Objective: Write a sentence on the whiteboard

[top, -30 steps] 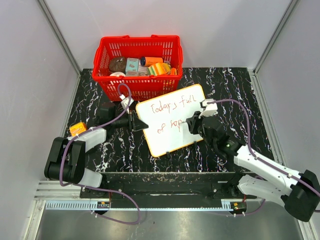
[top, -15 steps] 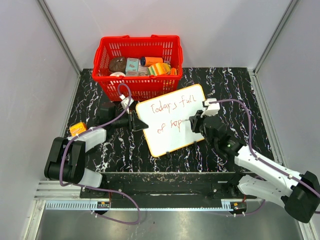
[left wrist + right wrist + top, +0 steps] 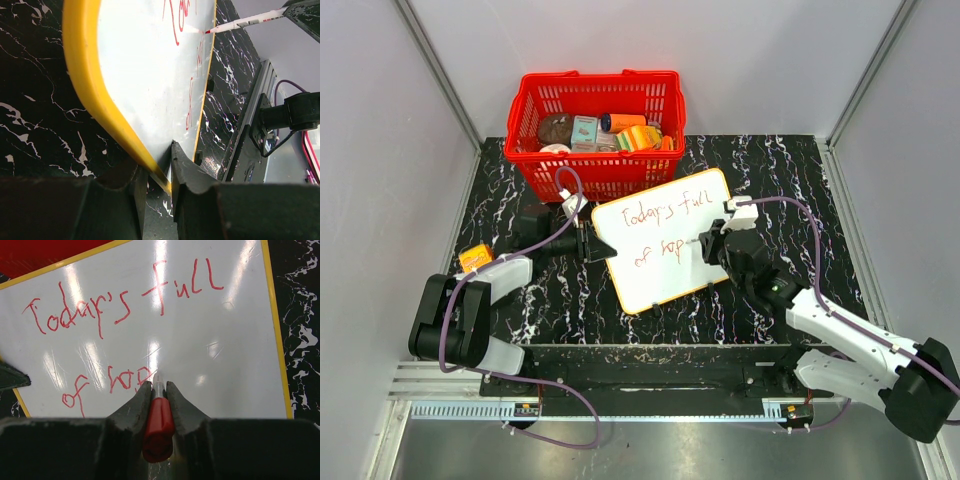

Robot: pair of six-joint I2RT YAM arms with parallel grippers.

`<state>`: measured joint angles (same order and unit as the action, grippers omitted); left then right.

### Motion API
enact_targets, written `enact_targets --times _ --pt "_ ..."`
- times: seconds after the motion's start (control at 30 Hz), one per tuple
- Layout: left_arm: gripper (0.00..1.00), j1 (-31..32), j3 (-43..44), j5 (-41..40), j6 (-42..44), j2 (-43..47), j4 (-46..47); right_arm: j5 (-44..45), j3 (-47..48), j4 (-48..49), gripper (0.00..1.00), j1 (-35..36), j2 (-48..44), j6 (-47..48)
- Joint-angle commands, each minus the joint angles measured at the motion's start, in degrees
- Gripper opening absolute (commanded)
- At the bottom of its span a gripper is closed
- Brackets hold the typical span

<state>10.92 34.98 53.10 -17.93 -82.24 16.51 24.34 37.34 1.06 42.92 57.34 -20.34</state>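
Note:
The whiteboard point(image 3: 665, 240) with its orange-yellow rim lies tilted on the black marbled table. It carries the sentence point(image 3: 120, 305) in red: "Today's full" above "of hop". My left gripper point(image 3: 588, 243) is shut on the board's left rim point(image 3: 150, 167). My right gripper point(image 3: 159, 386) is shut on a red-capped marker point(image 3: 159, 427), its tip on the board just right of "hop". In the left wrist view the marker point(image 3: 245, 21) touches the lettering. In the top view the right gripper point(image 3: 705, 245) sits at the board's right side.
A red basket point(image 3: 595, 130) with several small items stands behind the board. A small orange object point(image 3: 475, 257) lies at the table's left edge. Grey walls close in the sides and back; a metal rail runs along the near edge.
My right gripper with the marker shifted slightly right and stayed there, at the end of the second line. The left gripper and the board have not moved.

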Motion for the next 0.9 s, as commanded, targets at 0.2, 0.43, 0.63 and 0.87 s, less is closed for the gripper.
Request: enact_targets --times 0.2,0.43,0.63,0.87 --pt "0.0 1.7 0.0 -5.1 7.2 -1.8 -2.0 -0.5 0.5 2.6 0.0 -1.0 0.2 0.2" --pt "0.0 1.7 0.0 -5.0 7.2 -1.8 -2.0 -0.7 0.4 2.5 0.0 -1.3 0.8 0.4" --pt "0.0 1.7 0.0 -5.1 7.2 -1.8 -2.0 0.4 0.5 2.0 0.0 -1.7 1.1 0.6" --pt "0.0 1.7 0.0 -5.0 7.3 -1.8 -2.1 2.0 0.8 1.2 0.0 -2.7 1.1 0.5"
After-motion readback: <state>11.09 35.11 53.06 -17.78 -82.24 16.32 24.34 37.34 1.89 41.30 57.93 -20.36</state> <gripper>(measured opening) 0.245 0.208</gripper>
